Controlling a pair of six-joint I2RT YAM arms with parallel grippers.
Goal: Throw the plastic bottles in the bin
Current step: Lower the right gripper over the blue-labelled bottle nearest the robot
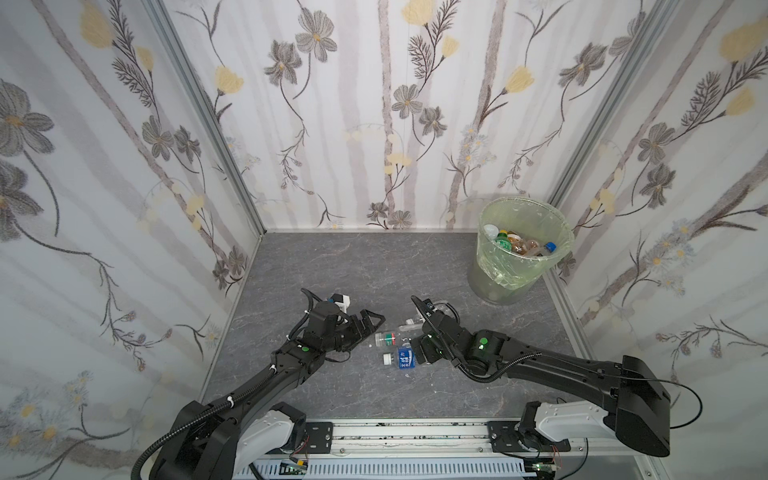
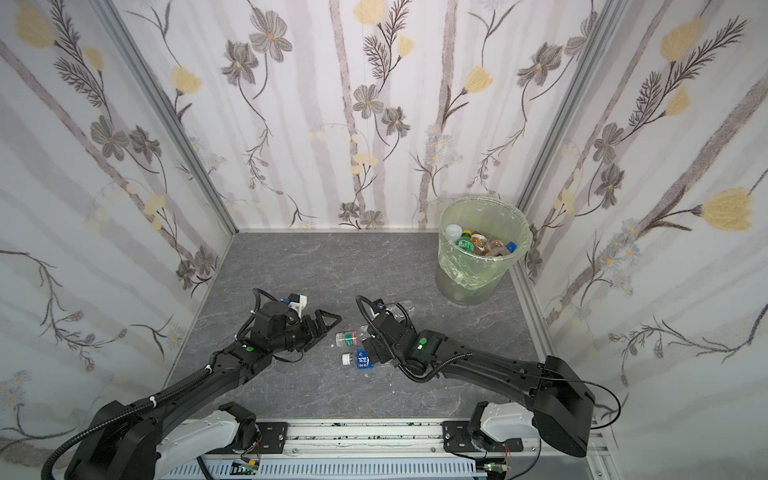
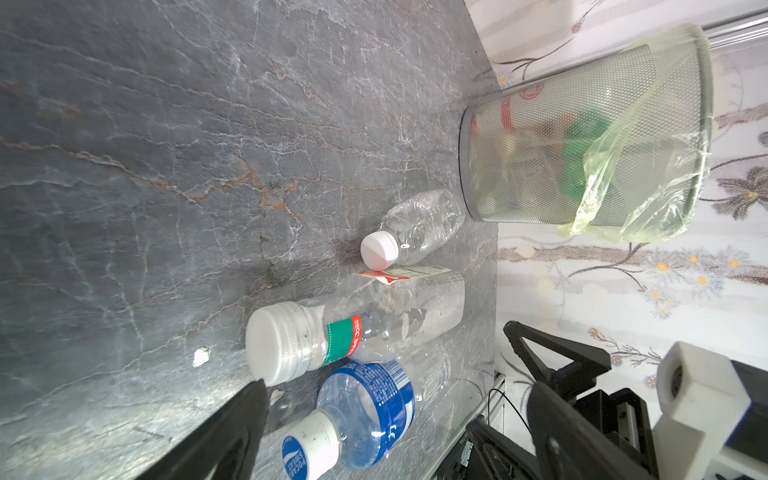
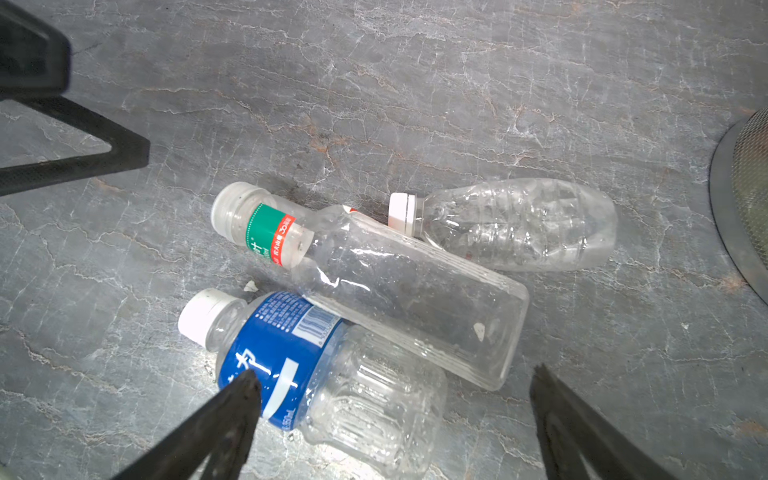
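Tabletop [image 1: 353,266]: grey marbled surface, walled on three sides.
Bin [image 1: 498,291]: upright in the far right corner, green liner folded over the rim.
Binned bottles [image 1: 519,245]: several, piled inside (white, orange and blue caps show).
Left end effector [image 1: 370,324]: jaws fully spread, nothing held; low, just beside the cap ends of the three bottles on the tabletop.
Right end effector [image 4: 395,374]: jaws fully spread, nothing held; above the blue-label bottle, one fingertip [image 4: 245,390] in front of its label.
Green-label bottle [image 4: 395,291]: on its side, between the other two, touching both.
Blue-label bottle [image 4: 282,353]: on its side, white cap, nearest the robot base.
Plain bottle [image 4: 519,224]: on its side, nearest the bin, apart from it.
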